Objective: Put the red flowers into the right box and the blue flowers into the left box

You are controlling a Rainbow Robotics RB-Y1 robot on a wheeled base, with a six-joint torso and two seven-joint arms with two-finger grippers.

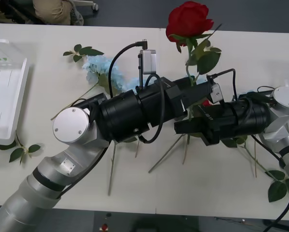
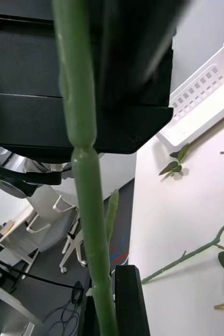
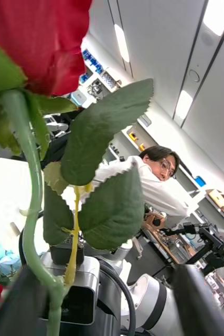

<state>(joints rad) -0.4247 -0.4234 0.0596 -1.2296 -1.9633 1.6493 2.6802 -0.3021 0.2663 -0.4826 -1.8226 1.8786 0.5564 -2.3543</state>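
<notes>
Front view: both black forearms cross at mid-frame above the desk (image 1: 241, 43). The left gripper (image 1: 190, 89) and the right gripper (image 1: 183, 126) meet at the stem of one red rose (image 1: 189, 20), which stands upright with its deep-red bloom at the top centre and broad green leaves below it. The right set of jaws is closed on the stem; the left is open. Bare stems (image 1: 166, 154) lie beneath the arms. Pale blue flowers (image 1: 102, 70) lie behind the left arm. The left box (image 1: 11, 96), white and ribbed, sits at the left edge.
</notes>
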